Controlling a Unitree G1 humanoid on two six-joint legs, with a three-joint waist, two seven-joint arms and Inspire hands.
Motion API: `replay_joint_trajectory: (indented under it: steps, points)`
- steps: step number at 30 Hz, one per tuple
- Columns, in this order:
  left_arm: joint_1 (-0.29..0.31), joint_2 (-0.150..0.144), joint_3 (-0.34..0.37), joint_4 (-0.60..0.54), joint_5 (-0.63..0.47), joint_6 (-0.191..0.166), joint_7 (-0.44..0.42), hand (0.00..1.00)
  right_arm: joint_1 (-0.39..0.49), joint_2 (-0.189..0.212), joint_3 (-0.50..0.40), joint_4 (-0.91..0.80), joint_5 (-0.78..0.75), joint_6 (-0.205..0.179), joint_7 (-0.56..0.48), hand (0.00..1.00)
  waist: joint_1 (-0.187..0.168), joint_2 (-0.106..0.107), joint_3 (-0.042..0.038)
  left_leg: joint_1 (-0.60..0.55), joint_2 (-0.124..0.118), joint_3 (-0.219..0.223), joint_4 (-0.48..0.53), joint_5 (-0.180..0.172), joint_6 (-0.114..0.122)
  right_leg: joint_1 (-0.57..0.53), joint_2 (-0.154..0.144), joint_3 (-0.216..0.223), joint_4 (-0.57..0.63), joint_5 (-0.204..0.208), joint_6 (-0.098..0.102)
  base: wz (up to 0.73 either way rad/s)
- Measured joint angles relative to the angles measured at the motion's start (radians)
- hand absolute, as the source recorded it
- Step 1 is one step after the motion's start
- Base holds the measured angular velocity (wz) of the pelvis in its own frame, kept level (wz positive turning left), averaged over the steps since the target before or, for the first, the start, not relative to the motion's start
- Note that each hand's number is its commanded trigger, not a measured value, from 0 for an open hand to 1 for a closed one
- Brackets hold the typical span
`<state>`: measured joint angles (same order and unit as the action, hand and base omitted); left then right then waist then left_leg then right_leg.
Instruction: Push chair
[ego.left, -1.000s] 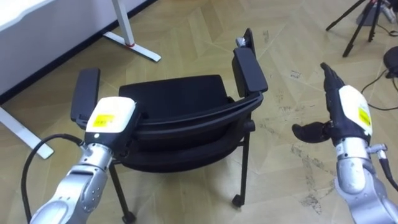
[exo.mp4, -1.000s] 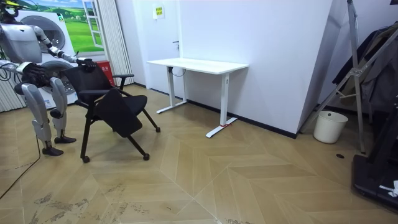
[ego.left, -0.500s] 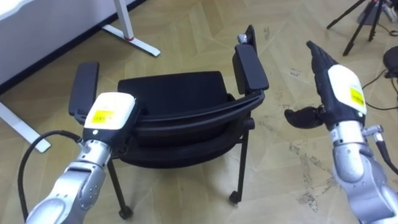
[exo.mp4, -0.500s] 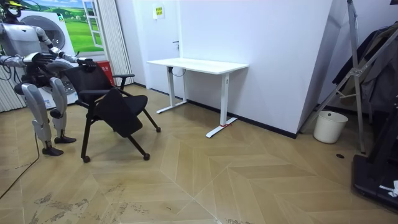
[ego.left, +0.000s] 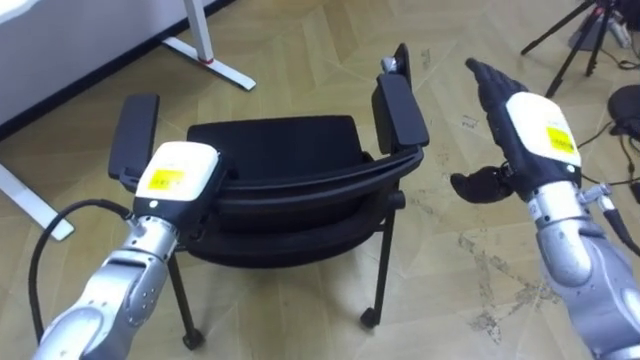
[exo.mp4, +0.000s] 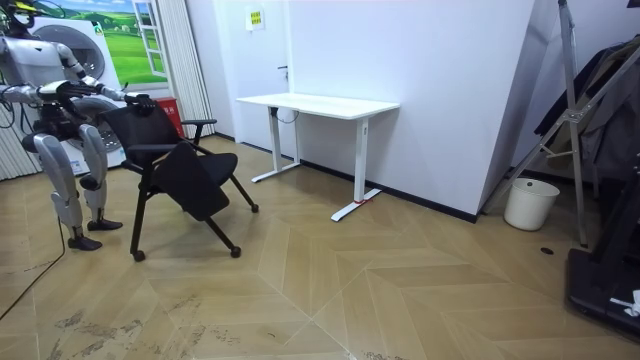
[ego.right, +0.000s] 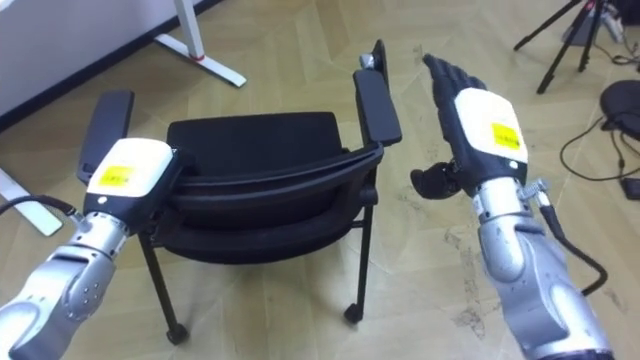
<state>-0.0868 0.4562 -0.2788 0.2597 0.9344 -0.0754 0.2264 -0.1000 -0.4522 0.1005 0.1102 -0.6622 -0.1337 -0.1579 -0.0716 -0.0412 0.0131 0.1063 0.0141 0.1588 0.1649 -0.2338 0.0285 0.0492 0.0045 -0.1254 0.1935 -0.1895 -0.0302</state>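
In the eye views, the black chair (ego.left: 275, 150) is right in front of us. Our left hand (ego.left: 175, 178) sits on the chair's back (we cannot tell if it grips). Our right hand (ego.left: 528, 125) is flat and loose, beside the chair, not touching. In the room view, we stand behind the chair, and a white desk (exo.mp4: 320, 103) is beyond it.

We see the chair (ego.left: 280, 160) at the frame's centre, our left hand (ego.left: 175, 180) on the left end of its backrest, our right hand (ego.left: 525, 130) apart at the right, and a desk leg (ego.left: 198, 35) at the upper left.
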Motion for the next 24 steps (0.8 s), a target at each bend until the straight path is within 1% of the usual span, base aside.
replay_joint_trajectory:
  steps: [3, 5, 6, 7, 9, 11, 14, 17, 19, 21, 24]
  points:
    - [-0.004, 0.001, 0.0, 0.01, 0.0, -0.007, 0.0, 1.0, 0.0, -0.007, 0.001, -0.046, -0.039, 0.0, 0.03, 0.0, 0.003, 0.0, 0.0, 0.003, 0.0, 0.0, 0.0, 0.0, 0.0, 0.0, 0.0, 0.002, 0.006, 0.0, 0.0, 0.0]
    - [-0.009, 0.001, 0.0, 0.017, 0.0, -0.012, 0.0, 1.0, -0.002, -0.028, 0.017, -0.087, -0.051, 0.0, 0.059, 0.0, 0.003, -0.002, -0.0004, 0.004, 0.001, 0.0, 0.001, 0.0, 0.0, -0.001, 0.0, 0.001, 0.009, 0.0, 0.0, 0.0]
    - [-0.011, 0.001, 0.0, 0.018, 0.0, -0.012, 0.0, 1.0, -0.002, -0.032, 0.021, -0.097, -0.052, 0.0, 0.065, 0.0, 0.004, -0.002, -0.0002, 0.004, 0.001, 0.0, 0.001, 0.0, 0.0, -0.001, 0.0, 0.0, 0.009, 0.0, 0.0, 0.0]
    - [-0.016, 0.0, -0.003, 0.023, 0.0, -0.012, -0.002, 1.0, -0.003, -0.039, 0.033, -0.112, -0.054, 0.0, 0.076, 0.0, 0.004, -0.004, -0.0009, 0.004, 0.001, -0.001, 0.002, 0.0, 0.0, -0.001, 0.0, -0.003, 0.009, 0.0, 0.0, 0.0]
    - [-0.035, 0.0, -0.018, 0.039, 0.0, -0.012, -0.003, 1.0, -0.004, -0.053, 0.056, -0.12, -0.056, 0.001, 0.093, 0.0, 0.018, -0.007, -0.0012, 0.004, 0.0, -0.007, 0.002, 0.0, 0.0, 0.0, 0.0, -0.005, 0.009, 0.0, 0.0, 0.0]
    - [-0.055, -0.001, -0.037, 0.051, 0.0, -0.012, -0.004, 1.0, -0.005, -0.074, 0.102, -0.123, -0.058, -0.001, 0.136, 0.0, 0.026, -0.017, -0.0018, 0.003, 0.001, -0.011, 0.002, 0.0, 0.0, 0.0, 0.0, -0.011, 0.011, 0.0, 0.0, 0.05]
    - [-0.077, 0.0, -0.057, 0.065, 0.001, -0.015, -0.004, 1.0, -0.006, -0.077, 0.144, -0.123, -0.061, -0.006, 0.182, 0.0, 0.035, -0.023, -0.0052, 0.002, 0.0, -0.017, 0.002, 0.0, 0.0, 0.0, -0.001, -0.012, 0.01, 0.0, 0.0, 0.05]
    - [-0.086, 0.0, -0.066, 0.075, 0.001, -0.028, -0.003, 1.0, -0.006, -0.077, 0.164, -0.123, -0.064, -0.01, 0.209, 0.0, 0.049, -0.023, -0.005, 0.003, 0.0, -0.021, 0.002, 0.0, 0.0, 0.001, -0.001, -0.014, 0.01, 0.0, 0.0, 0.0]
    - [-0.088, 0.002, -0.072, 0.075, 0.001, -0.031, 0.002, 1.0, -0.009, -0.077, 0.168, -0.123, -0.064, -0.009, 0.215, 0.0, 0.052, -0.025, -0.0046, 0.002, 0.0, -0.025, 0.001, 0.0, 0.0, 0.001, -0.001, -0.015, 0.01, 0.0, 0.0, 0.04]
    - [-0.089, 0.005, -0.076, 0.074, 0.001, -0.034, 0.006, 1.0, -0.021, -0.077, 0.179, -0.123, -0.066, -0.007, 0.217, 0.0, 0.053, -0.025, -0.0047, 0.0, 0.0, -0.025, 0.002, 0.0, 0.0, 0.0, -0.001, -0.016, 0.01, 0.0, 0.0, 0.02]
    - [-0.096, 0.007, -0.079, 0.075, 0.001, -0.038, 0.007, 1.0, -0.066, -0.078, 0.222, -0.124, -0.086, -0.004, 0.239, 0.0, 0.056, -0.027, -0.0044, -0.001, 0.0, -0.028, 0.002, 0.0, 0.0, -0.001, -0.001, -0.017, 0.01, 0.0, 0.0, 0.0]
